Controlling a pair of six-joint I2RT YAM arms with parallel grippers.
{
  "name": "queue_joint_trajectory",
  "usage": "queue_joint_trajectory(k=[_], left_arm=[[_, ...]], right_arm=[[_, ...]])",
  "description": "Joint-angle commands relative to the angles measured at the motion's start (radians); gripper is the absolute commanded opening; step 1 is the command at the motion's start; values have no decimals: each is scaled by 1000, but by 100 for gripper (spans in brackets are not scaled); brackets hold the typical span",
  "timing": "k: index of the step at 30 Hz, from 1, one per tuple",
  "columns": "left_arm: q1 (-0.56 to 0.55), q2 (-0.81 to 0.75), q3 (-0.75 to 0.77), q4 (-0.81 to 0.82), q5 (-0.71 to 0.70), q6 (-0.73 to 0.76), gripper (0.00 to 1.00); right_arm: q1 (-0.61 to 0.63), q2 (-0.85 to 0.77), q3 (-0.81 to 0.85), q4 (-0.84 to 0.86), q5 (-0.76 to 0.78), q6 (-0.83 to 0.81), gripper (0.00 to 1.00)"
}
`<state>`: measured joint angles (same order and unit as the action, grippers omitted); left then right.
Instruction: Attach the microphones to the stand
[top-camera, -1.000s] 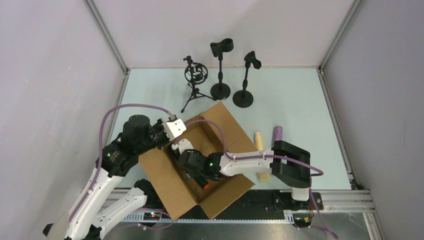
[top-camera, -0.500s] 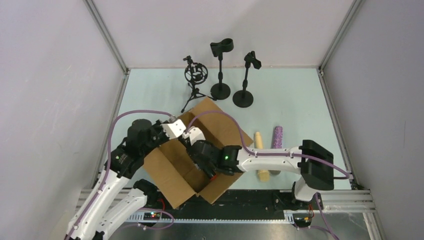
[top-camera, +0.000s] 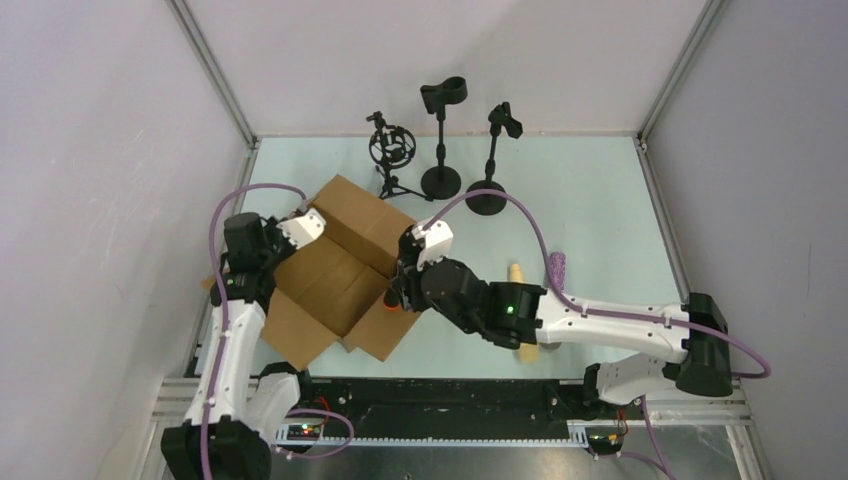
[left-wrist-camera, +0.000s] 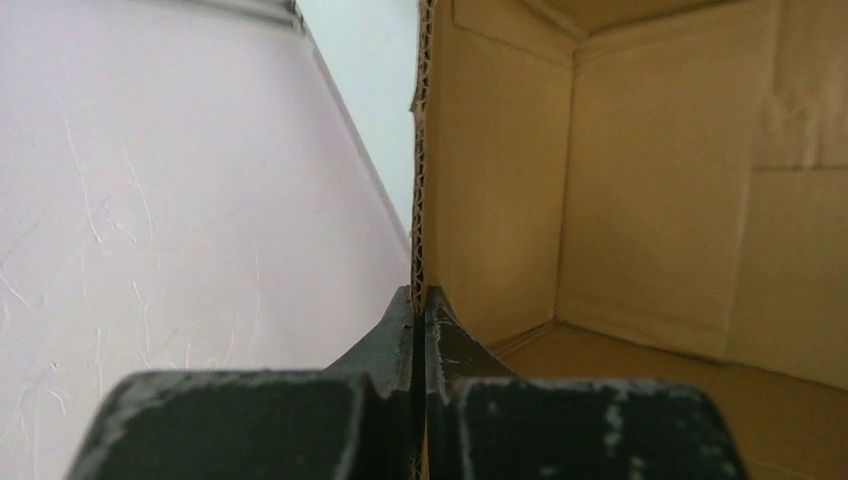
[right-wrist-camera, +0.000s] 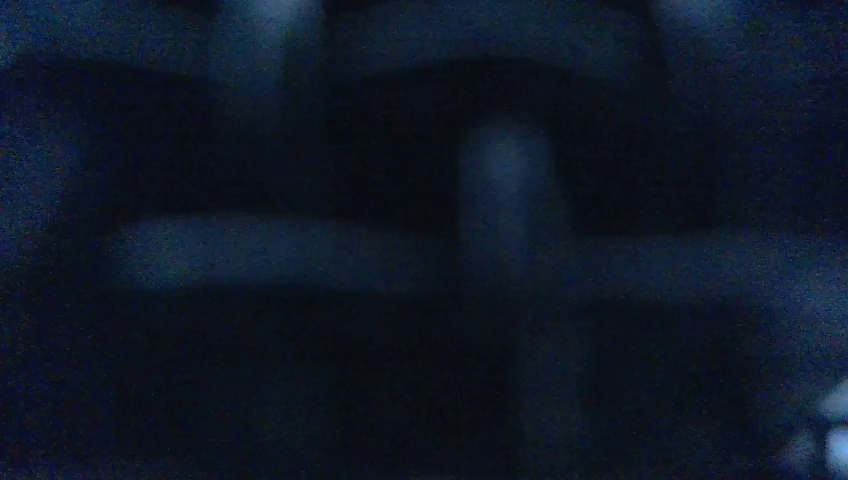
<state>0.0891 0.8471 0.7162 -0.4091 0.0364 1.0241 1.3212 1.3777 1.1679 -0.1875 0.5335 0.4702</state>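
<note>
At left, left gripper (left-wrist-camera: 420, 296) clamps the cardboard box's (left-wrist-camera: 650, 200) wall; right gripper's (top-camera: 397, 294) grip unclear.

White arms (top-camera: 225, 350), black joints (top-camera: 505, 305) — purple cables (top-camera: 262, 186)

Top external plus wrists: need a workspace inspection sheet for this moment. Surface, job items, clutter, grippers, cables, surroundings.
Surface: pale green table top, no spills seen.
Job's things: cream microphone and purple glitter microphone lie side by side right of the box, the cream one partly under the right arm. Only an orange tip shows by the right gripper. Three black stands at the far edge, all bare.
Clutter: cardboard box, flaps open.
Grippers: left gripper shut on the box wall's edge. Right gripper at the box; jaws unreadable, wrist view dark.
Cables: purple cables arch over both arms, no snag seen.
Surroundings: white walls, metal frame posts.
</note>
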Motion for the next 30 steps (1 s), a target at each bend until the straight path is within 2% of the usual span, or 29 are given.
queue_joint_trajectory(k=[1,7,10,15,19,22,24,25,27,30], left_arm=[[88,52,30,107,-63,148,0],[89,66,26,136,-45,189,0],[88,81,34,166,-44,204,3],[87,160,116,192,-44,202,6],[88,221,168,192,-9,218,8],[75,235,185,193,-4,195,14],[65,223,184,194,1,172,31],[62,205,182,194,8,164,45],[53,177,172,191,15,154,59],[47,147,175,179,26,134,70]], right_arm=[[-7,-76,-53,-149,45,39,0],[-42,-176,-96,-147,51,77,0],[-83,-208,-100,-190,22,96,0],[-150,-253,-127,-322,-97,132,0],[-181,-219,-149,-444,-221,169,0],[-195,-152,-168,-491,-312,184,0],[-200,-103,-181,-506,-334,181,0],[-202,-86,-187,-505,-339,178,0],[-211,-37,-190,-493,-350,170,0],[-248,35,-191,-469,-372,145,0]])
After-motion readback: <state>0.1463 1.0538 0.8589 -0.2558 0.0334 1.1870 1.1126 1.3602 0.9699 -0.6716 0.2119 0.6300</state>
